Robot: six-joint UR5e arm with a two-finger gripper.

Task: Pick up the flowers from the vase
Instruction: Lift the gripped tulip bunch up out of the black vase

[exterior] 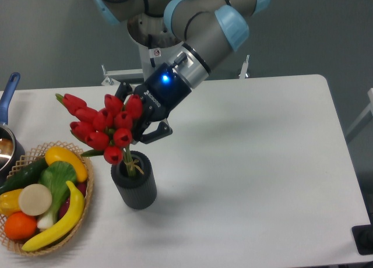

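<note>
Camera view, nearest first: at the front left corner of the table (262, 180) sits a wicker basket (81, 218) of fruit and vegetables, banana and orange toward the front edge. Just right of it stands the vase (135, 183), dark and upright, well in from the front edge. Its mouth is partly open to view, and the pale tied stem (133, 165) dips only its lower end inside, so the flowers (102, 125) look mostly lifted but not yet clear of the rim. The red buds lean out to the left above the basket, probably because the heads are heavy. Behind them the hand (140, 128) comes in at a slant from the right, its fingers clamped on the bunch just under the buds. At the left edge, a pot (7, 148) with a blue handle is partly cut off.
</note>
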